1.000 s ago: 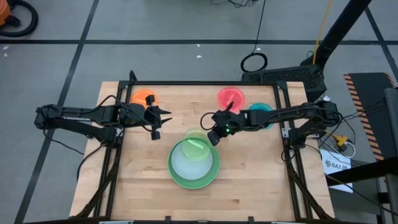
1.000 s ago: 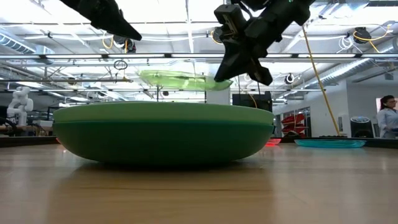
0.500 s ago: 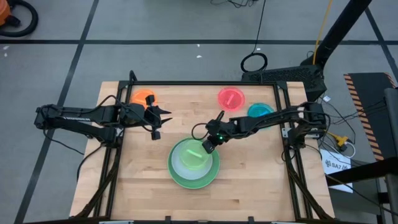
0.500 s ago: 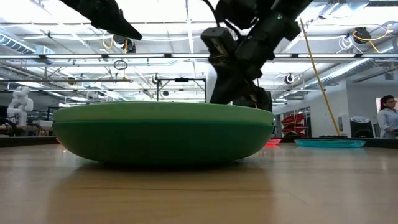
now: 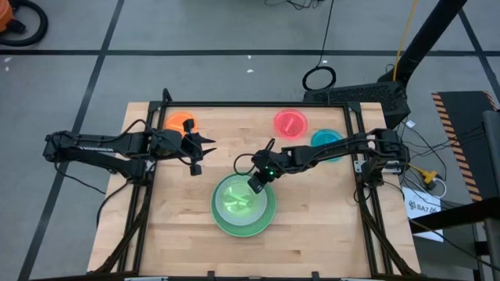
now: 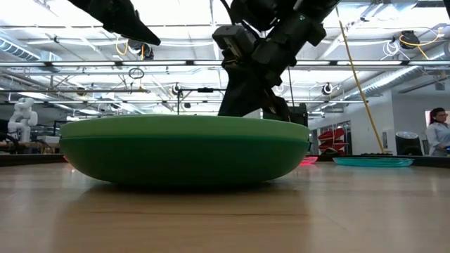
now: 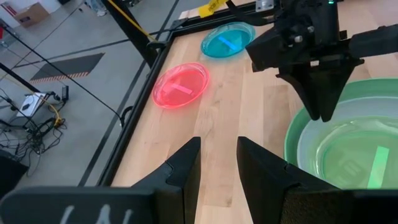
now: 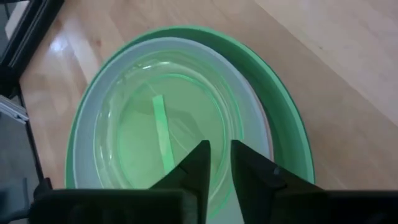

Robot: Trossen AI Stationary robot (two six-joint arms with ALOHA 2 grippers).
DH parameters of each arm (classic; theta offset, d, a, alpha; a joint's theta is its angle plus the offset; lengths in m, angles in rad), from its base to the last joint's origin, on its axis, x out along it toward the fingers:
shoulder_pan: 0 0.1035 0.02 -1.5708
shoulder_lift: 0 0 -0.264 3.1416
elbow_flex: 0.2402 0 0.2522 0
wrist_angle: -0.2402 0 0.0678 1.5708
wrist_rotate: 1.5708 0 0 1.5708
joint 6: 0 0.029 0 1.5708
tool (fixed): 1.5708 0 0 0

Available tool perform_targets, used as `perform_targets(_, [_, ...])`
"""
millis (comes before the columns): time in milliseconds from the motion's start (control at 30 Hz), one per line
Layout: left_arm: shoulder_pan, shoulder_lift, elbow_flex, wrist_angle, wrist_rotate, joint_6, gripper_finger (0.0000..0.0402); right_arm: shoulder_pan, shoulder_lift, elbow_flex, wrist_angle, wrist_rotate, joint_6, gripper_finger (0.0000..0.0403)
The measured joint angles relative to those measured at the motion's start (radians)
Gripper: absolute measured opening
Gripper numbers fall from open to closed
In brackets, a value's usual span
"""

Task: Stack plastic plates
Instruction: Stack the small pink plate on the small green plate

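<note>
Yellow-green plate (image 5: 241, 200) now nested in stack; right end effector (image 5: 255, 182) slightly parted; wooden table (image 5: 312, 226).

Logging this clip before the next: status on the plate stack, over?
Right pincer open over the stack's rim, yellow-green plate lying in the green stack. Left pincer open, waiting near the orange plate. Pink plate and blue plate unstacked. Nothing obstructing.

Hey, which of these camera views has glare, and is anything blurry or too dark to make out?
Low view: bright ceiling lights leave the right gripper a dark silhouette over the large green plastic plate. Left wrist view: the left gripper close up is soft. High view: even light, mild sheen on the wooden table.
</note>
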Motion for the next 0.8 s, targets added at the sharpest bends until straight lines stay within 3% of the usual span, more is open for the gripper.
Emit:
perform_targets(233, [0.000, 0.000, 0.000, 0.000, 0.000, -0.002, 0.0111, -0.007, -0.001, 0.000, -0.028, -0.001, 0.003, 0.0091])
perform_targets(467, [0.000, 0.000, 0.000, 0.000, 0.000, -0.002, 0.0111, -0.046, -0.011, 0.069, -0.228, 0.011, -0.015, 0.0093])
perform_targets(800, [0.000, 0.000, 0.000, 0.000, 0.000, -0.001, 0.0111, -0.085, -0.011, 0.243, -0.515, 0.181, -0.101, 0.0093])
